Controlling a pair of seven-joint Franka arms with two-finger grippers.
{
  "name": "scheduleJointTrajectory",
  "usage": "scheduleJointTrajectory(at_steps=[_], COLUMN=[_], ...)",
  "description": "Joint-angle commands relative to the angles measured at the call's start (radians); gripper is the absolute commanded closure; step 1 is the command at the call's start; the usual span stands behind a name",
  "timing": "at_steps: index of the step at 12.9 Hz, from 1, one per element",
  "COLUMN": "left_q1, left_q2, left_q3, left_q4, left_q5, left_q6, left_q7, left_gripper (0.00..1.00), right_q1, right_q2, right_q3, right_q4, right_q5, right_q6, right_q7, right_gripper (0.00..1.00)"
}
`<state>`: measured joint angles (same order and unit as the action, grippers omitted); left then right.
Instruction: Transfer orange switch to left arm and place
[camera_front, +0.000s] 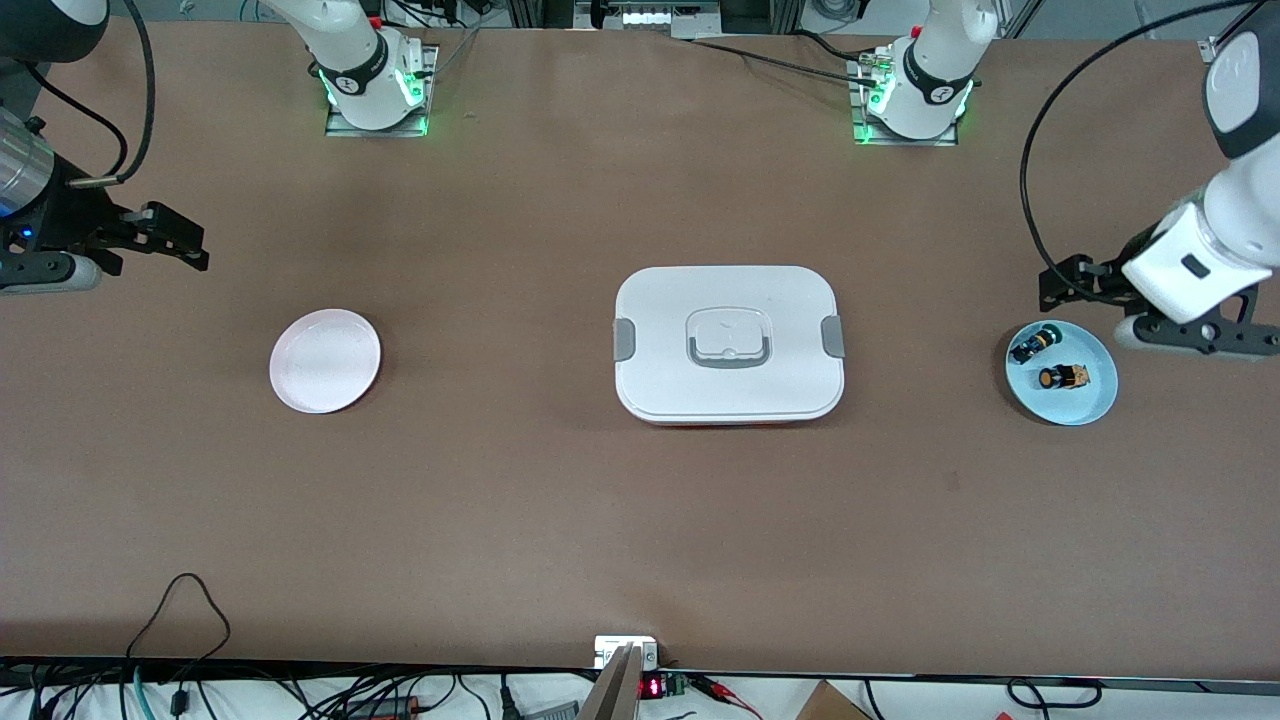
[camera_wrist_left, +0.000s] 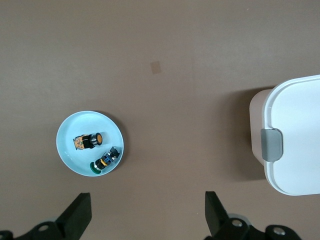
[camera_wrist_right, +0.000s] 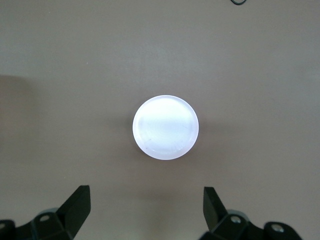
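The orange switch (camera_front: 1063, 377) lies on its side in a light blue plate (camera_front: 1095, 405) toward the left arm's end of the table, beside a black switch with a green cap (camera_front: 1031, 343). The left wrist view shows the orange switch (camera_wrist_left: 89, 141) in the plate (camera_wrist_left: 70, 130). My left gripper (camera_front: 1065, 283) hangs open and empty over the table beside that plate; it also shows in the left wrist view (camera_wrist_left: 148, 215). My right gripper (camera_front: 185, 240) hangs open and empty over the table at the right arm's end, and shows in the right wrist view (camera_wrist_right: 146, 210).
The large white box (camera_front: 729, 343) with grey clips stands mid-table between the two plates; its edge shows in the left wrist view (camera_wrist_left: 295, 135). An empty pink plate (camera_front: 325, 360) lies toward the right arm's end and shows in the right wrist view (camera_wrist_right: 165, 127).
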<state>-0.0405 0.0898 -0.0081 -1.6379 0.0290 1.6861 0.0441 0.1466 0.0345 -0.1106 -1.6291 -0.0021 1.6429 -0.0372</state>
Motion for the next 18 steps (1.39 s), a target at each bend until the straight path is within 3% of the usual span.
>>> scheduleJointTrajectory(at_steps=[1,4,6,7,18], left_q1=[-0.064,-0.056,-0.055,-0.055,-0.062], left_q2=[-0.14,-0.153,-0.151,-0.147,-0.139], left_q3=[0.062,0.051,0.046,0.046,0.045], left_q4=[-0.166,-0.168,-0.168,-0.162,-0.158], left_q5=[0.035,0.037,0.037,0.038,0.042], left_q6=[0.111,0.063,0.06,0.058,0.057], left_q7=[-0.006,-0.004,-0.004,-0.003,-0.004], left_gripper=[0.0,0.0,0.0,0.0,0.0], right_q1=[0.013,0.015,-0.076,-0.067,-0.079], right_q2=[-0.002,-0.001,0.008,0.018,0.015], right_q3=[0.003,-0.003,0.067,0.074,0.074], right_q4=[0.005,0.011,0.031,0.037,0.037], right_q5=[0.004,0.004,0.008,0.002,0.007], right_q6=[-0.009,-0.009,-0.02,-0.02,-0.034], right_q7=[0.022,0.02,0.016,0.017,0.007], right_gripper=[0.0,0.0,0.0,0.0,0.0])
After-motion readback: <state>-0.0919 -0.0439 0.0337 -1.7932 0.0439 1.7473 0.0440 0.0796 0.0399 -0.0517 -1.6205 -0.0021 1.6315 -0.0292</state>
